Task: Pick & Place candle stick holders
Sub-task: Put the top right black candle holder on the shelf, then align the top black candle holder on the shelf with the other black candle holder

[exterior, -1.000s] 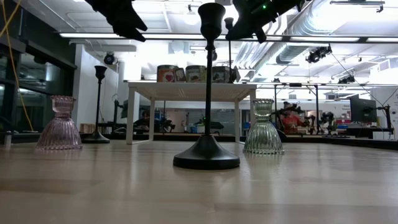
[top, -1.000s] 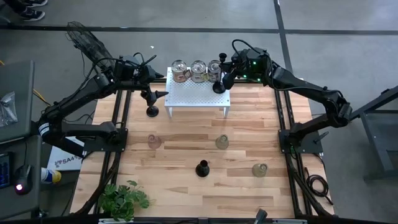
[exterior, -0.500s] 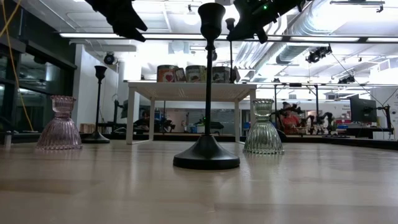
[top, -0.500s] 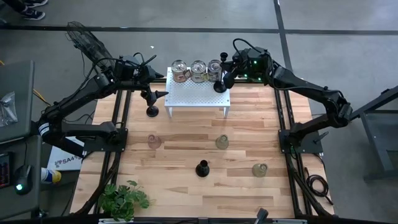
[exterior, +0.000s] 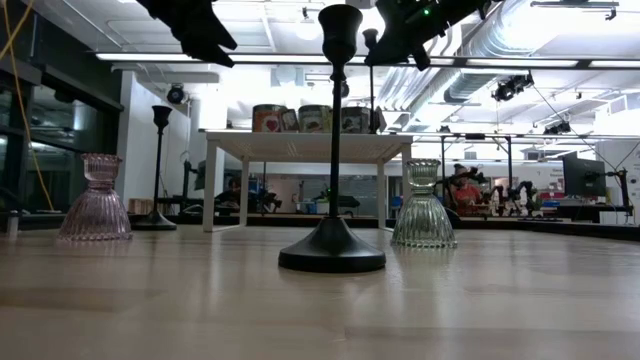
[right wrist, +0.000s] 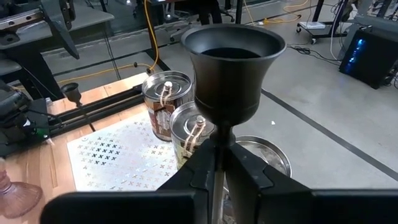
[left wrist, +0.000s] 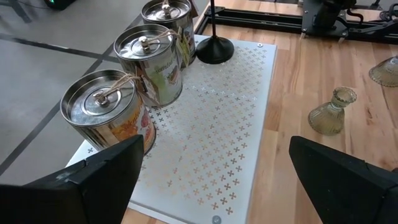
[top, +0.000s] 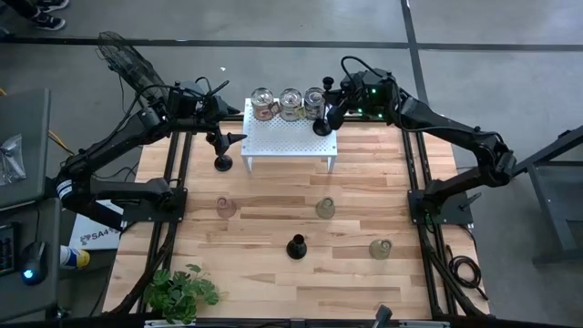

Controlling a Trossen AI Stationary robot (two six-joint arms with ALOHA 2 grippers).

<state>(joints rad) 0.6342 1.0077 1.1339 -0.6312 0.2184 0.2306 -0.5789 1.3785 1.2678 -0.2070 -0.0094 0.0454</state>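
Observation:
A slim black stemmed holder (right wrist: 233, 68) stands with its round base (left wrist: 214, 50) on the right side of the white perforated stand (top: 287, 137). My right gripper (top: 332, 115) is shut on its stem. My left gripper (top: 226, 138) is open and empty, above the stand's left edge. A second black stemmed holder (top: 222, 162) stands on its base on the table left of the stand. A third one (top: 296, 246) stands near the middle front. A pink glass holder (top: 225, 208) and two greenish ones (top: 325, 208) (top: 380, 248) stand on the table. My right gripper pinches the stem (right wrist: 217, 149) of the black holder between its two fingers, just below the cup. The fingers come level from the table's right side and lie across the stem. The holder stands upright with its base (top: 321, 128) on the white stand.
Three metal tins (top: 290, 103) stand in a row along the stand's far edge, next to the held holder. A leafy green plant (top: 182, 292) sits at the near left corner. Bare wood lies between the stand and the glass holders.

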